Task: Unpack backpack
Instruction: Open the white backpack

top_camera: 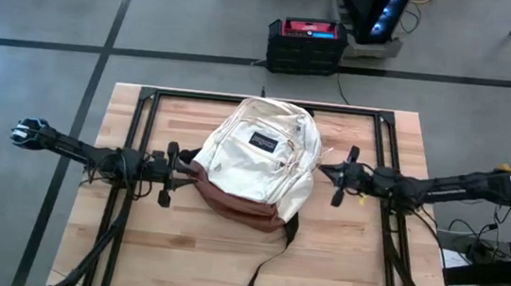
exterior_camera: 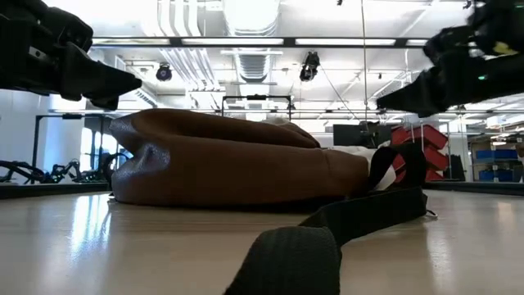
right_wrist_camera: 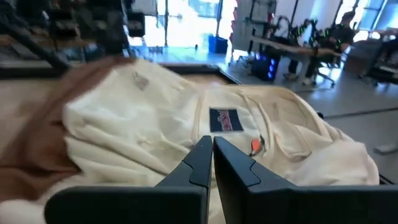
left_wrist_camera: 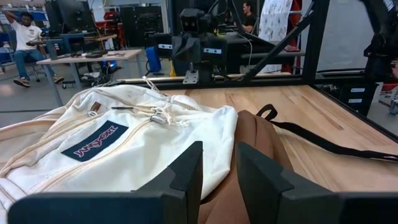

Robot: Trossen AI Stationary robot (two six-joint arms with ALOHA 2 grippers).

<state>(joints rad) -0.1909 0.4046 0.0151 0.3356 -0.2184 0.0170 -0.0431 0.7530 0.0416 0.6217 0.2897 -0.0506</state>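
Lying flat mid-worktop [top_camera: 178, 249], the backpack [top_camera: 258, 162] runs lengthwise from its brown base to its top at the far edge. The left gripper [top_camera: 180, 166], narrowly parted and empty, sits just beside the base corner. The right gripper [top_camera: 332, 173], closed and empty, is near the opposite side, slightly farther off.

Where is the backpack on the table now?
In the high view the backpack lies flat at the middle of the table, between the left gripper and the right gripper, logo side up.
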